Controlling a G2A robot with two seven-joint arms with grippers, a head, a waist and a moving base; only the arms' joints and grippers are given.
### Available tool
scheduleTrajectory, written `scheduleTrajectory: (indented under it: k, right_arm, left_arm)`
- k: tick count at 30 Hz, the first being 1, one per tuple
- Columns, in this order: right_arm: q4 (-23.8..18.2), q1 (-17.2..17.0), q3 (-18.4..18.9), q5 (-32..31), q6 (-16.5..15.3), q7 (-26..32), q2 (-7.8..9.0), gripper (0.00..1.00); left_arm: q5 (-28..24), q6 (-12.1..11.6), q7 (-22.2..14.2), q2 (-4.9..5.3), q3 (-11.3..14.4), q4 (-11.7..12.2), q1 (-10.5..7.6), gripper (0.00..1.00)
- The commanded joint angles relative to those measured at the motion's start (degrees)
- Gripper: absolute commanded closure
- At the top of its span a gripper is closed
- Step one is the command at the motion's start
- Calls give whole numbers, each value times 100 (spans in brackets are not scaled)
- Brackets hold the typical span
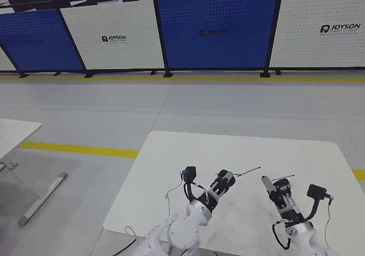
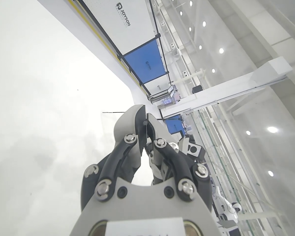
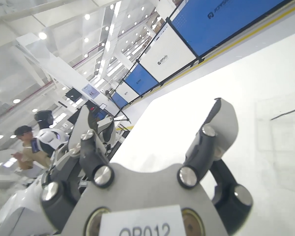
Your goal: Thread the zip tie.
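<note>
The left end effector (image 2: 145, 113) pinches the black zip tie (image 2: 145, 123); at its 3 o'clock, the right end effector (image 3: 152, 104) gapes wide.

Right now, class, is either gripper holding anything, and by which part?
The left gripper is shut on the zip tie, pinching it near one end; the strap sticks out free. The right gripper is open and empty.

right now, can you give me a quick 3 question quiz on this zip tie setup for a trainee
1. True or false: the left gripper is shut on the zip tie.
2. The right gripper is: A) shut on nothing, B) open, C) gripping the zip tie.
3. Fill in: both arms are over a ___ table.
Key: 1 true; 2 B; 3 white.
</note>
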Motion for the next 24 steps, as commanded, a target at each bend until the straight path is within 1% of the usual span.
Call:
scheduleTrajectory:
  k: [1, 2, 4, 6, 8, 16, 18, 21, 22, 24]
  right_arm:
    - [39, 20, -74, -829, -36, -168, 13, 0]
    - [70, 17, -122, -1141, -36, -252, 23, 0]
    - [146, 16, -223, -1541, -36, -448, 35, 0]
    - [223, 31, -262, -1830, -34, -622, 40, 0]
    - [294, 51, -299, -2042, 52, -767, 35, 0]
    - [294, 51, -299, -2042, 52, -767, 35, 0]
    - [367, 94, -331, -1837, 114, -314, 31, 0]
    - [368, 250, -334, -1660, 375, 467, 32, 0]
    - [354, 274, -339, -1663, 431, 583, 32, 0]
    - [340, 283, -342, -1648, 450, 627, 32, 0]
  left_arm:
    - [-159, 49, 63, -6, -61, -62, -1, 100]
    - [-227, 45, 86, -10, -76, -99, 14, 100]
    - [-397, 51, 53, -15, -103, -171, 43, 100]
    - [-472, 50, 13, -16, -114, -228, 55, 100]
    - [-562, 42, -38, -19, -121, -270, 59, 100]
    - [-562, 38, -43, -19, -118, -267, 61, 100]
    - [-454, 27, -155, -12, -72, -250, 56, 100]
    - [-144, -22, -190, 0, -3, -258, 54, 100]
    - [-122, -33, -165, -1, 11, -260, 64, 100]
    - [-122, -36, -150, -4, 20, -262, 65, 100]
